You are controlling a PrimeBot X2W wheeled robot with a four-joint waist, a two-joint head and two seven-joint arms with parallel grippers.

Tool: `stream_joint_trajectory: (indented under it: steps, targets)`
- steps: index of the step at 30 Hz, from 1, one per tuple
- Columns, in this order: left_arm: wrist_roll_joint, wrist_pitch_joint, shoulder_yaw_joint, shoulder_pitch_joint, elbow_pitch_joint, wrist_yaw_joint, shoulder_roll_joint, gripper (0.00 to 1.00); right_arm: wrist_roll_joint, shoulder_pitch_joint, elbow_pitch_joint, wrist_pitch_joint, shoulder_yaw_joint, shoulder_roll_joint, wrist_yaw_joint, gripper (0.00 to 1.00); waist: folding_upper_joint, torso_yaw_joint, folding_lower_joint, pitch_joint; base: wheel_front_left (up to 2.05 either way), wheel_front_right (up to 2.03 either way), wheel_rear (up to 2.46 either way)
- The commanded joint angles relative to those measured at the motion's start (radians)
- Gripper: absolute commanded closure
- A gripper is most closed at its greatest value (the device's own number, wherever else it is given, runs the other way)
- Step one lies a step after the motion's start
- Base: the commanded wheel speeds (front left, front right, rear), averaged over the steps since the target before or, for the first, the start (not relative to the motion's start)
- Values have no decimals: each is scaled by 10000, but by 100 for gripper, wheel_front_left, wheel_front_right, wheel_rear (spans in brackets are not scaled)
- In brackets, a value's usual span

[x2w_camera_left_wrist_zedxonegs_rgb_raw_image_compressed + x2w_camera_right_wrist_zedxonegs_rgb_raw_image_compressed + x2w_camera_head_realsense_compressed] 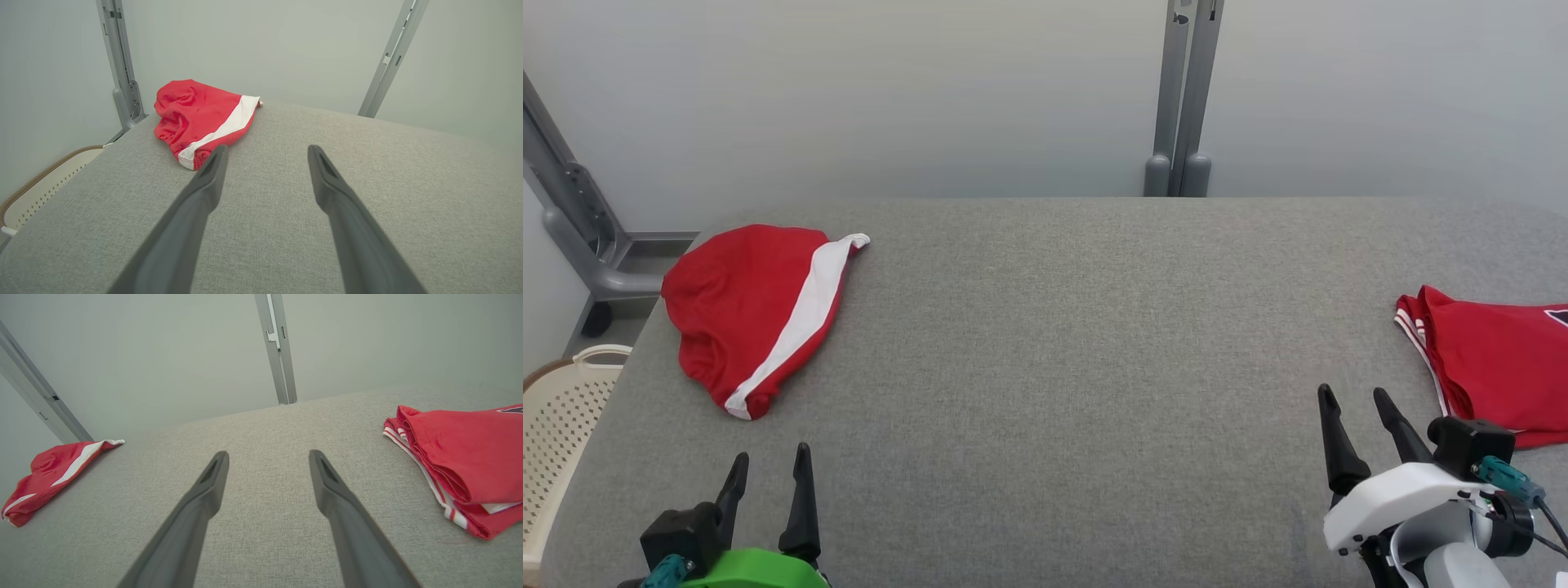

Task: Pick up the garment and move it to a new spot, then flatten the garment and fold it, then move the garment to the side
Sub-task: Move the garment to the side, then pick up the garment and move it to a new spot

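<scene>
A crumpled red garment with a white stripe (756,314) lies bunched at the far left of the grey table (1078,343); it appears as the garment (200,118) ahead and left in the left wrist view and as the garment (53,473) far left in the right wrist view. My left gripper (772,461) stands open near the front left edge, below the garment and apart from it, nothing between its fingers. My right gripper (1357,396) stands open at the front right, empty. In their own views the left gripper (265,149) and right gripper (267,455) hover over bare cloth.
A folded stack of red clothes with white trim (1494,359) lies at the table's right edge, just right of my right gripper, seen again as the stack (461,457). A cream perforated basket (560,416) stands off the left edge. Grey metal posts (1184,98) rise behind.
</scene>
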Motion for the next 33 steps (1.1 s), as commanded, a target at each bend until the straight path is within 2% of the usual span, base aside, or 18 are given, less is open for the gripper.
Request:
stream_joint_trajectory:
  steps: [1,9,14,25,33]
  targets:
    - [27,-100,26,153,58,-79,32,0,-72,146,28,-55,-37,-31,-1,0,0,16,1,-12,0,0,0]
    - [154,-171,229,241,319,-206,-94,0,-385,520,256,-144,-26,-29,-1,0,0,51,1,-18,0,0,0]
    - [268,-167,346,248,319,-134,-158,0,-352,631,278,-165,-48,-28,-1,0,0,1,1,69,0,0,0]
    - [477,-175,462,129,364,-321,-289,0,-256,543,287,-113,-47,-27,-1,0,0,-16,1,129,0,0,0]
    - [614,-164,374,-38,526,-392,-159,0,-53,680,362,-88,115,-26,-1,0,0,559,1,134,0,0,0]
